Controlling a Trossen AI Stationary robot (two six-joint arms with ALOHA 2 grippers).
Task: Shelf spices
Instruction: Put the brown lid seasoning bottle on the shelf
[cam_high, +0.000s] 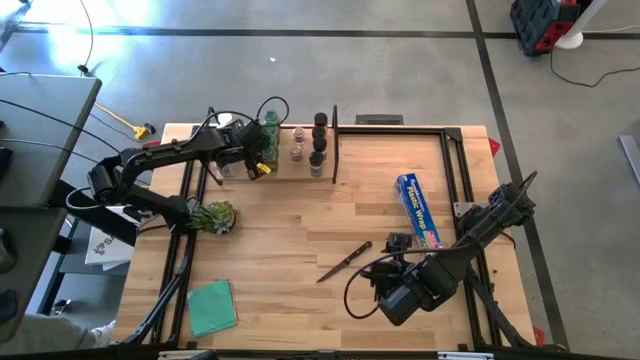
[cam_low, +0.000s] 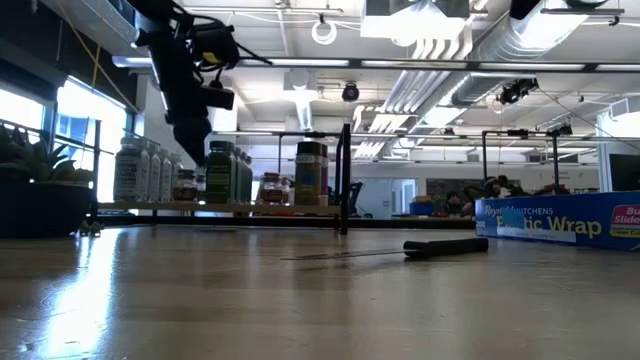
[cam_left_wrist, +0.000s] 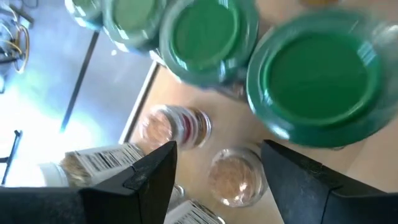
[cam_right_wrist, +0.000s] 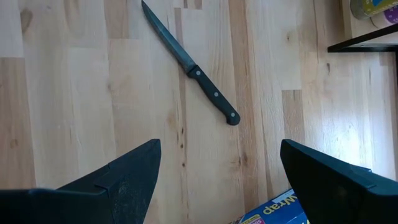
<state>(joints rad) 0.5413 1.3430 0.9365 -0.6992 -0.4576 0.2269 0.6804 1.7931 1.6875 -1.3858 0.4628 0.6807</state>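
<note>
- Left gripper (cam_high: 262, 150) over the shelf (cam_high: 290, 172) at the table's (cam_high: 290, 250) far edge; fingers (cam_left_wrist: 149, 174) parted, nothing between them; green-capped and clear spices (cam_left_wrist: 317, 74) directly beyond the fingertips, none touched.
- Spices (cam_high: 318, 140) standing in rows between the two black end rods (cam_high: 334, 145); right-hand part of the row near the rod.
- Right gripper (cam_right_wrist: 217, 180) above the near table; fingers spread wide, empty; knife (cam_right_wrist: 193, 71) ahead; blue wrap box (cam_high: 418, 210) beside; bare wood between.
</note>
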